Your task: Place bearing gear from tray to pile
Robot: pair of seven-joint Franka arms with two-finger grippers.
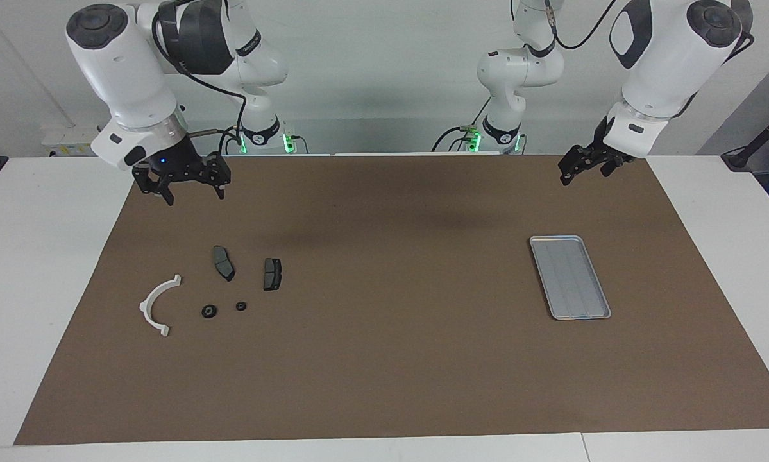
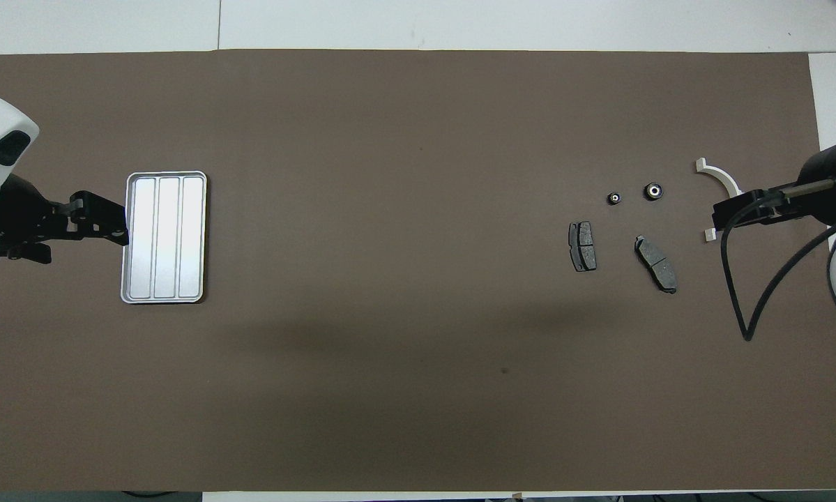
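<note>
Flat silver-grey ridged metal tray (image 1: 570,277) lies on the brown mat of the surface (image 1: 384,359), toward the left arm's end. Nothing shows inside it in either view. Two small black round bearing gears (image 1: 209,311) (image 1: 240,306) already lie in the pile (image 1: 217,289) toward the right arm's end. They sit between the white half-ring plastic bracket (image 1: 156,307) and the two dark grey brake pads (image 1: 223,262) (image 1: 272,274), slightly farther from the robots than the pads.

Left gripper (image 1: 586,168) hangs above the mat's robot-side edge, near the left arm's corner and clear of the tray. Its fingers are apart. Right gripper (image 1: 195,192) hovers over the mat just robot-side of the pile. Its fingers are spread apart and empty.

Judgement: transfer looks complete, left arm still and right arm moving. If another gear had to go, advice as follows. Left arm should descend straight down over the tray and avoid the raised rim. Fingers should close across the gear's outer diameter, since a small round part rolls easily. Release should be low over bare mat beside the two gears, not on the pads or bracket.
</note>
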